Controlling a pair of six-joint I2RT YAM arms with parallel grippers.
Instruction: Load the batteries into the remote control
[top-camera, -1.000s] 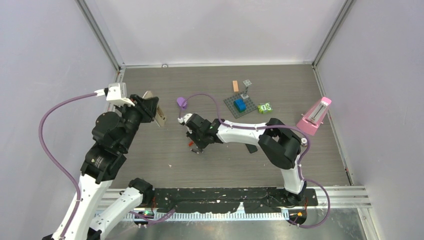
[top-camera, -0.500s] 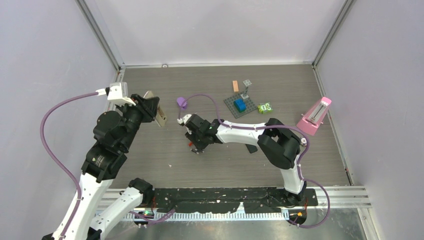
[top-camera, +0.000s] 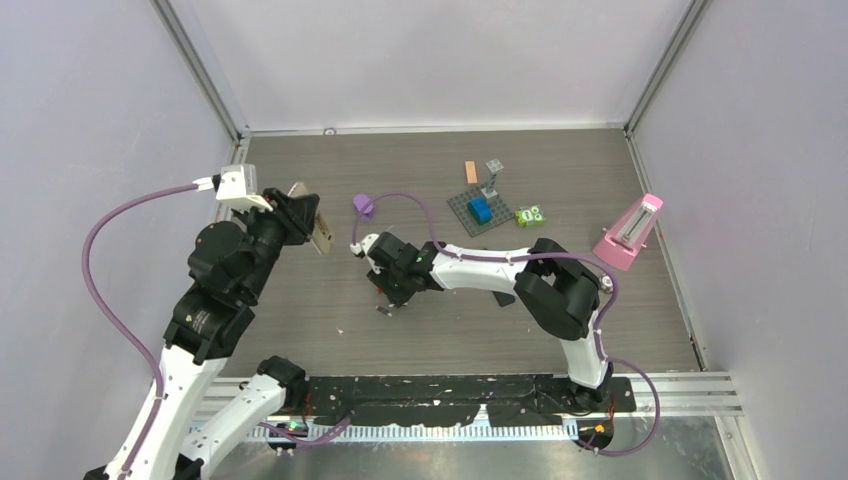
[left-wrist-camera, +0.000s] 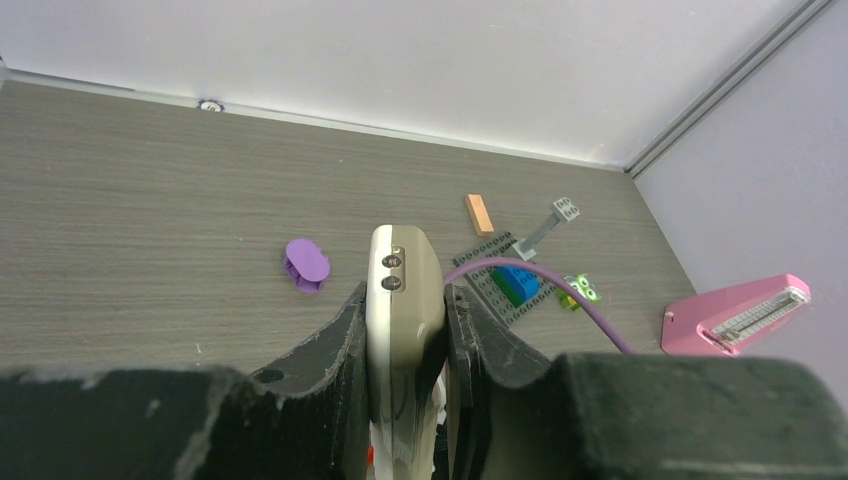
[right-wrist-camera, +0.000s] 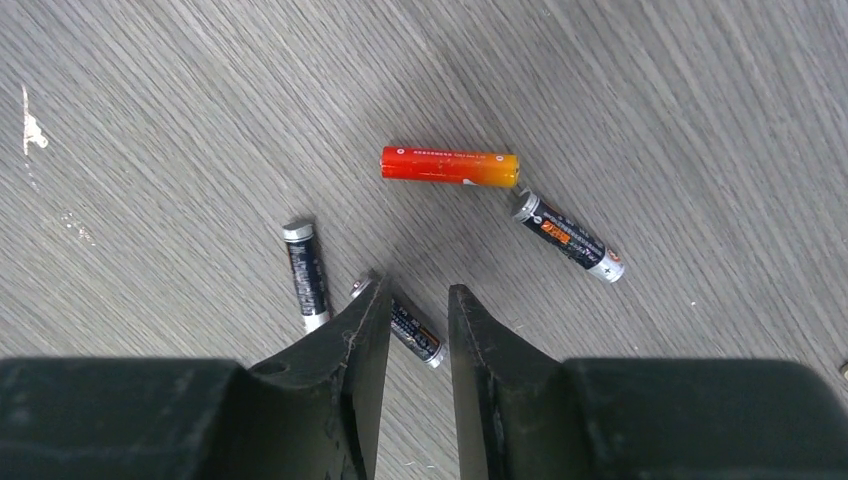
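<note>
At the left, the left gripper (left-wrist-camera: 405, 335) stays clenched on the raised remote (left-wrist-camera: 402, 270), unmoved, while mid-table the right gripper (right-wrist-camera: 418, 292) has shifted slightly left and loosened, its jaws now parted over one dark battery (right-wrist-camera: 420, 340) lying on the table (right-wrist-camera: 650, 100) near the orange battery (right-wrist-camera: 450, 166).

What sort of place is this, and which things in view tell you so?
Probably a robot test cell: a left arm and right arm fixed to a table, plain walls closing it in, and unrelated practice items such as batteries, toy bricks and a pink metronome.
</note>
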